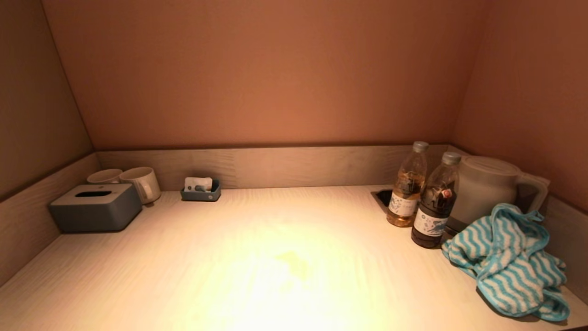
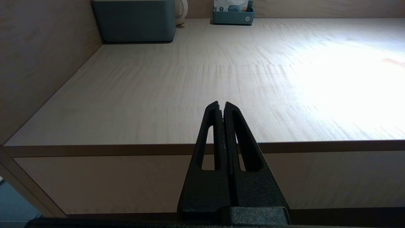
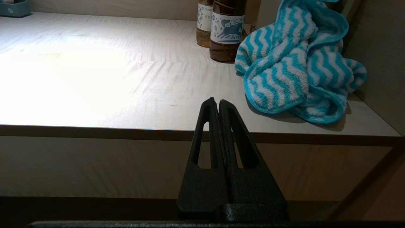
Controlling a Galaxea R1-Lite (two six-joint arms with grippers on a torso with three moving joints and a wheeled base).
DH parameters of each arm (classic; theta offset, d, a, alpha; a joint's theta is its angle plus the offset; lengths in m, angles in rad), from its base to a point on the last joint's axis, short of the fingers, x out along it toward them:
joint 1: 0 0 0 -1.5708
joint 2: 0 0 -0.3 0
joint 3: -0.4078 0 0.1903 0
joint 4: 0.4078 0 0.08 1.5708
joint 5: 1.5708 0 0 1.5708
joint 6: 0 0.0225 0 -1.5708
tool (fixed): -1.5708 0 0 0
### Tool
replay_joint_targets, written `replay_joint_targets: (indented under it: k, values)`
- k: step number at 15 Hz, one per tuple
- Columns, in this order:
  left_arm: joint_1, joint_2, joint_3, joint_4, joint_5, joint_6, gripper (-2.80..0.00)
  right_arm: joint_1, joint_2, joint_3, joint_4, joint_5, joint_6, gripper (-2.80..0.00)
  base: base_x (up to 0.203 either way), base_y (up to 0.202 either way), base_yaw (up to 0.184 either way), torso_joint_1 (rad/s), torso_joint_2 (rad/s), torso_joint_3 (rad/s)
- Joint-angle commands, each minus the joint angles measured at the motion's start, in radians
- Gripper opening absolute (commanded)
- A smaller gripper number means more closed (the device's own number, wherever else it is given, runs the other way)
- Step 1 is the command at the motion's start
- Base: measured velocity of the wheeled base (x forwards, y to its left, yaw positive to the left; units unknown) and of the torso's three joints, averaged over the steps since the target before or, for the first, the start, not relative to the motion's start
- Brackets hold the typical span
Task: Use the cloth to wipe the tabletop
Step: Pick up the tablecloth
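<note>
A crumpled blue-and-white striped cloth (image 1: pixel 507 259) lies on the pale wooden tabletop (image 1: pixel 229 266) at the near right corner; it also shows in the right wrist view (image 3: pixel 294 66). A faint yellowish stain (image 1: pixel 296 263) marks the tabletop's middle. My right gripper (image 3: pixel 219 102) is shut and empty, held in front of the table's front edge, short of the cloth and a little to its left. My left gripper (image 2: pixel 221 104) is shut and empty, in front of the front edge on the left side. Neither gripper shows in the head view.
Two bottles (image 1: pixel 408 184) (image 1: pixel 434 208) and a white kettle (image 1: pixel 487 186) stand behind the cloth at the back right. A grey tissue box (image 1: pixel 95 207), two white mugs (image 1: pixel 141 183) and a small blue tray (image 1: pixel 200 190) sit at the back left. Walls close in three sides.
</note>
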Motion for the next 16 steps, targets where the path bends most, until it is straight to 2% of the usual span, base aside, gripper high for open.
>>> replay_joint_targets:
  k: [1, 12, 16]
  values:
    - [0.0, 0.0, 0.0, 0.0, 0.0, -0.001, -2.8, 0.0, 0.002, 0.0, 0.0, 0.001, -0.001, -2.8, 0.0, 0.0, 0.0, 0.0, 0.0, 0.0]
    - [0.0, 0.0, 0.0, 0.0, 0.0, -0.001, -2.8, 0.001, 0.002, 0.0, 0.0, -0.008, 0.013, -2.8, 0.0, 0.0, 0.0, 0.0, 0.0, 0.0]
    - [0.0, 0.0, 0.0, 0.0, 0.0, -0.001, -2.8, 0.001, 0.002, 0.0, -0.006, -0.018, -0.009, -2.8, 0.0, 0.0, 0.0, 0.0, 0.0, 0.0]
